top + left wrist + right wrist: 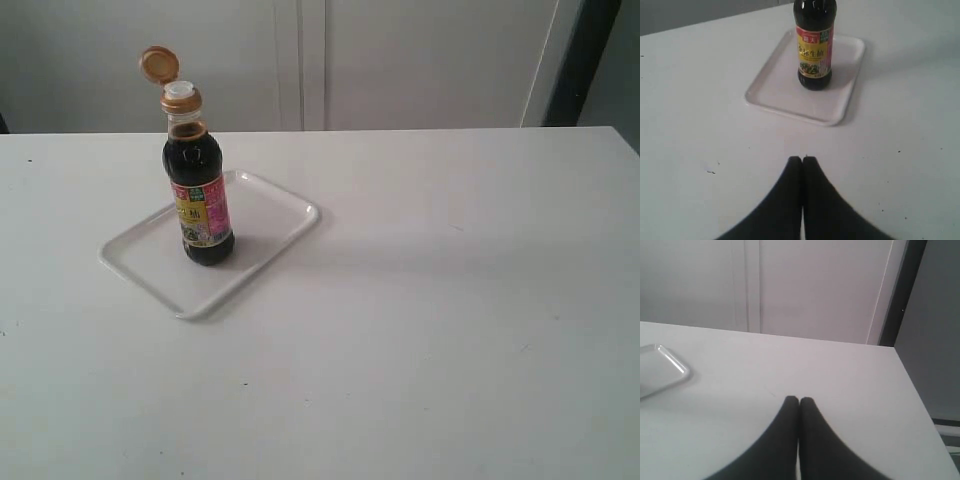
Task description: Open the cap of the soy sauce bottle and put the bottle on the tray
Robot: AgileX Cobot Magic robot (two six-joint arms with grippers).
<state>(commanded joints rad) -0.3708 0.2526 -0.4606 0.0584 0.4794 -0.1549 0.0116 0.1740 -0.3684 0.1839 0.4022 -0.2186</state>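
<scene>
Bottle on tray, cap open — little left to spoil but a tip-over.

The bottle point(199, 185) stands upright on the tray point(262, 215), toward its middle, with the cap point(159, 65) flipped back on its hinge and the white spout bare; the task looks done. The risk now is a knock: it is tall and narrow with an open spout, so any sweep of an arm across the tray could topple it and spill dark sauce over the white table point(450, 330). Neither arm shows in the exterior view. The left gripper point(802, 159) hangs over bare table, well short of the tray, fingers pressed together and empty; the right gripper point(799, 400) likewise — tips together, holding nothing, far off to the side.
</scene>
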